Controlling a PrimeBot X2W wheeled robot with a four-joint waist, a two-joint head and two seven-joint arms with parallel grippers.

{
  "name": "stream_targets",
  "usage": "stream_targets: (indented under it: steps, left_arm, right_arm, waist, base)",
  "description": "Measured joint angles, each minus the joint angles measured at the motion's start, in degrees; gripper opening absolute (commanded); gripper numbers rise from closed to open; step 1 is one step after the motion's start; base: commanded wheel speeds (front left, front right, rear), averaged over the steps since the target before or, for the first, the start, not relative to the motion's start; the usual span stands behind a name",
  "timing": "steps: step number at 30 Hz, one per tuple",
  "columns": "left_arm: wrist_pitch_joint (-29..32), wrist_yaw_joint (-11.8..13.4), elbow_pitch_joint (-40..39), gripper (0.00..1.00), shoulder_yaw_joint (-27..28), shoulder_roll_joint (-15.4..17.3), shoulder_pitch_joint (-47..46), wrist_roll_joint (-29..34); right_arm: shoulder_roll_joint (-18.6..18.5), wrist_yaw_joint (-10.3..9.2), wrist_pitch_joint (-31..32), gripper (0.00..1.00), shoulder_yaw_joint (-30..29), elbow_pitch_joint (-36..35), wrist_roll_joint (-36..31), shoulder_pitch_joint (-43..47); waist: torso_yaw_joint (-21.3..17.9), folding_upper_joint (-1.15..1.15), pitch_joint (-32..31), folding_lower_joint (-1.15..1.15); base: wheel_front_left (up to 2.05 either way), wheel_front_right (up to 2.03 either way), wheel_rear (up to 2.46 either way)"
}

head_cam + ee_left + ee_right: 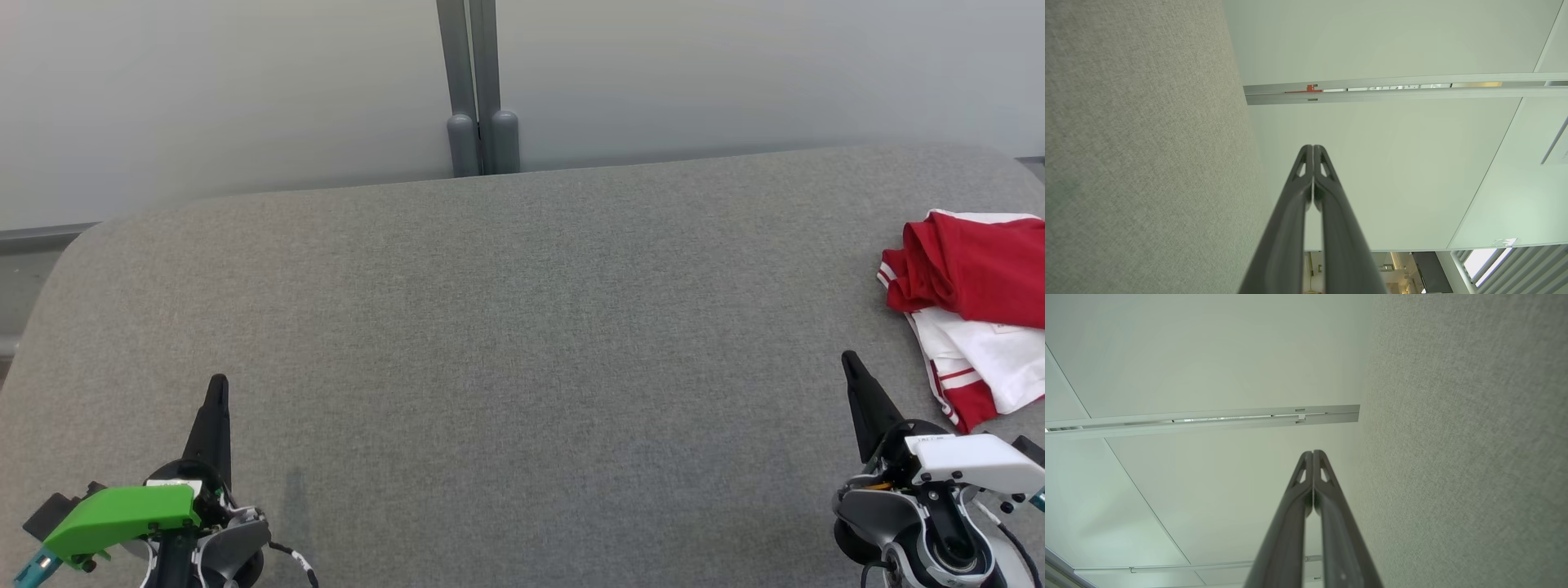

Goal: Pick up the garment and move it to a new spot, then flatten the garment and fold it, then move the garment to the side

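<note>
Had my left claw [217, 390] and right claw [851, 364] closed, empty; red-white garment [971, 282] lay on worktop [522, 327], frame's right edge.

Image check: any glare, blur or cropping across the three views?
Head view: soft even light, faint shadow beside left hand, red-and-white garment cropped at right. Left wrist view: grey upholstery blurs near the lens. Right wrist view: no glare.

Before me a grey fabric surface [522, 327] spreads across the lower frame. Behind it a pale partition wall [204, 98] spans the top, split at upper centre by twin grey posts [482, 122].
</note>
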Motion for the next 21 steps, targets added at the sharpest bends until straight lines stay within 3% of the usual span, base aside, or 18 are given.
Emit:
stream_targets:
  steps: [21]
  left_arm:
    - [0.00, 0.00, -0.01, 0.00, 0.00, 0.00, 0.00, -0.01]
  right_arm:
    - [0.03, 0.00, 0.00, 0.00, -0.04, 0.00, -0.01, -0.01]
  waist:
    - [0.00, 0.00, 0.00, 0.00]
  base:
    - [0.00, 0.00, 0.00]
